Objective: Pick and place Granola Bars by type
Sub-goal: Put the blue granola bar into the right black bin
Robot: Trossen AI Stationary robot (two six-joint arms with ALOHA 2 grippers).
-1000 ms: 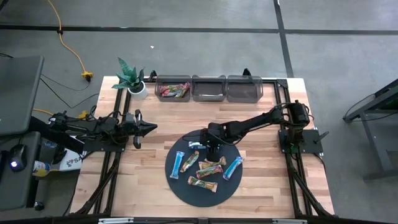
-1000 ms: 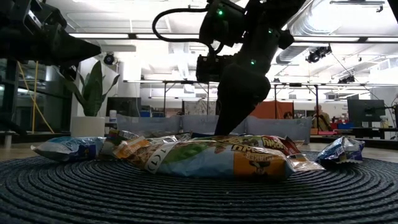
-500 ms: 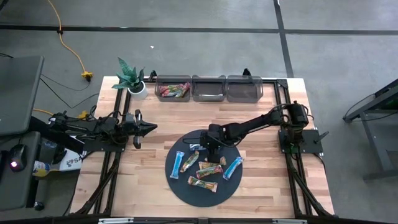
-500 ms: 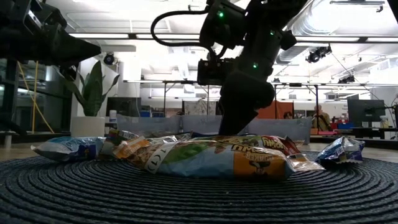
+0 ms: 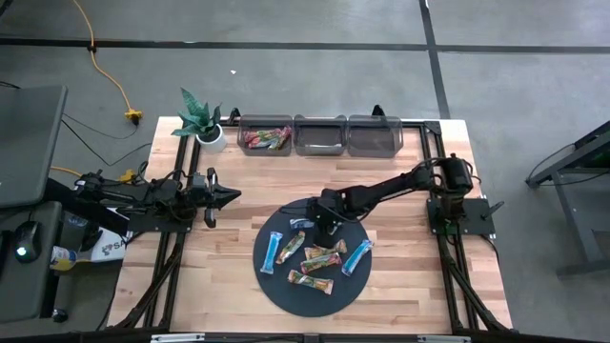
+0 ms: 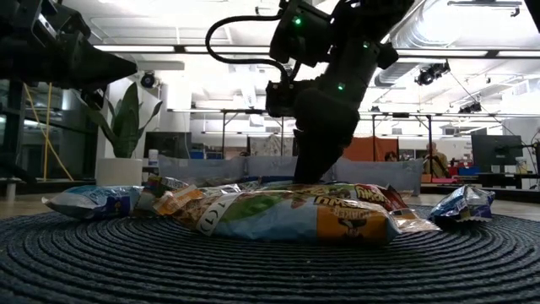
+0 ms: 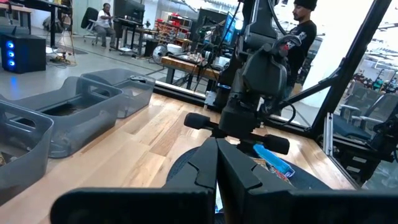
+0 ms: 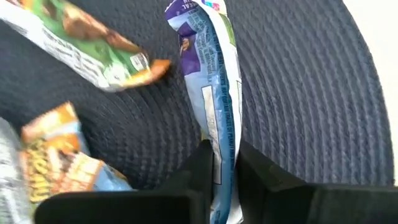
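Observation:
Several granola bars lie on a dark round woven disc: light blue ones and green-brown ones. My right gripper stands at the disc's far part, slanting down, shut on a light blue bar that lies flat on the disc. In the low view this gripper reaches down behind the pile of bars. My left gripper waits level over the table's left side, fingers shut and holding nothing. My right gripper pinches the light blue bar between its two fingers, one on each long edge, toward one end of the bar. The fingers come slanting down from the table's right side and lie across the bar. The bar rests flat on the disc.
Three clear bins stand along the far edge; the left one holds red-pink bars, and the middle one and right one show none. A potted plant stands at the far left. A green-brown bar lies close beside the held one.
My right gripper has stayed over the disc's far part, rolled slightly at the wrist and shut its fingers onto the light blue bar. The bar lies where it was.

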